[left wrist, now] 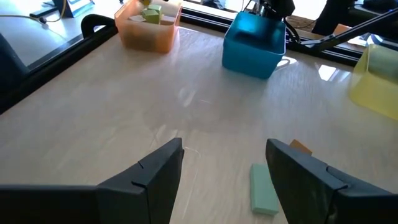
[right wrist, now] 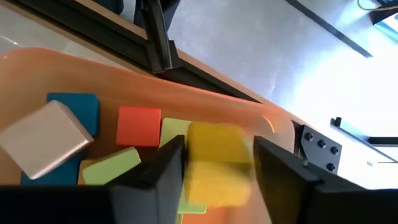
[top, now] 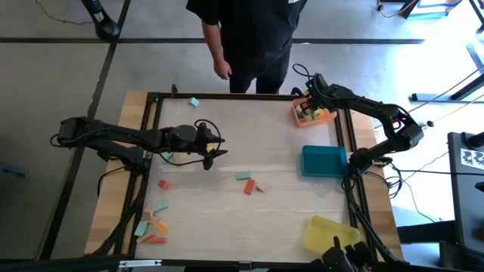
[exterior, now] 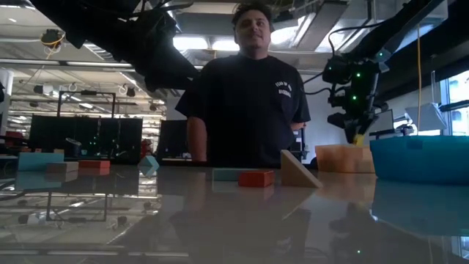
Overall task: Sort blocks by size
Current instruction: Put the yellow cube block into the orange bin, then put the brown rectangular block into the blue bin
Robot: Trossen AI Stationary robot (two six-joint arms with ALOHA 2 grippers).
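Crowding orange tray [right wrist: 205, 102]: blocks [right wrist: 140, 126] (person [top: 253, 38] behind)

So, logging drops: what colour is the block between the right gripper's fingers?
Yellow block, seen best in the right wrist view, over the orange tray.

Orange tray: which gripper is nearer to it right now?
Right. The right gripper hangs directly over the orange tray, a yellow block between its fingers. The left gripper is far across the table.
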